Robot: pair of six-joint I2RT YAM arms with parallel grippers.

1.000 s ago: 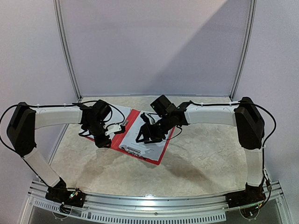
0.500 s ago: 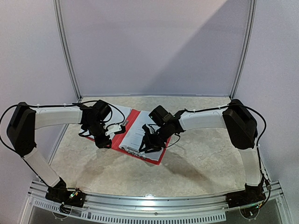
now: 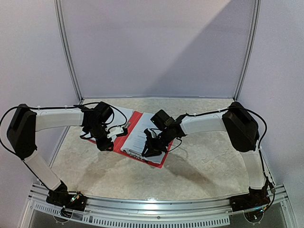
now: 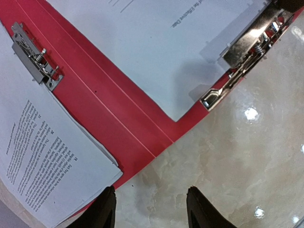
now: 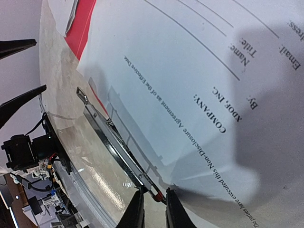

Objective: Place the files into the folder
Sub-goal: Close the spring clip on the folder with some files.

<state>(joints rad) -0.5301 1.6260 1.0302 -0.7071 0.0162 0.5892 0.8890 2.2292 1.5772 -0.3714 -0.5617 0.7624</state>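
Okay, the files (image 5: 190, 71) are lying flat on the open folder (image 4: 118, 118). One printed sheet is spread right under my right hand (image 5: 154, 213), and more sheets sit on the other half, off beyond my left hand (image 4: 152, 209), beside a small silver clip (image 4: 35, 57). The long metal clamp (image 5: 114, 142) runs along the sheet's edge, and its red-tipped end is just ahead of my right fingertips. Those fingers are drawn close together with only a narrow gap, but I can't tell whether they really have the clamp end pinched. My left hand is released, fingers apart with nothing between them, hovering over bare tabletop (image 4: 228, 166) just off the folder's near corner. I'd say the sheets are placed and I'm on the clamping step. Next I'll need a firm pinch on that lever, keeping the sheet square under the bar, with the left hand ready to steady the folder if it slides.
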